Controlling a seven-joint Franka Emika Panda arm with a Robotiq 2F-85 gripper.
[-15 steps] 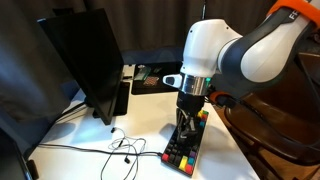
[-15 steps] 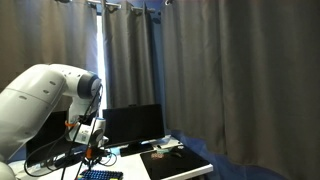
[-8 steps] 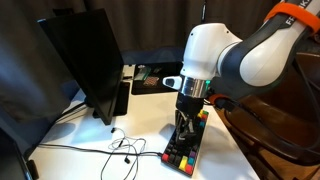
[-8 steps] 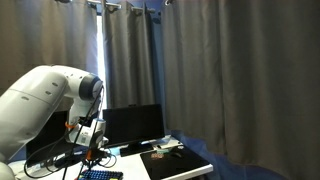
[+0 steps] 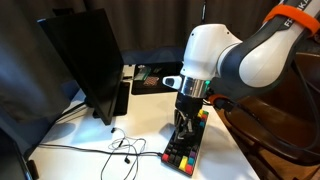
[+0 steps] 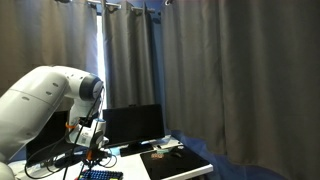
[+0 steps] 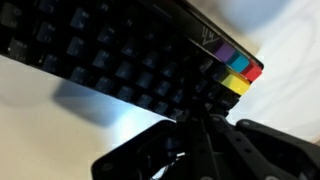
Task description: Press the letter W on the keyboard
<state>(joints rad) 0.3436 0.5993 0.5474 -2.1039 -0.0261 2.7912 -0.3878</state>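
The pincer, its fingers pressed together, points straight down at the black keyboard on the white surface, close to the coloured keys.

Black keyboard, red, yellow, blue edge keys
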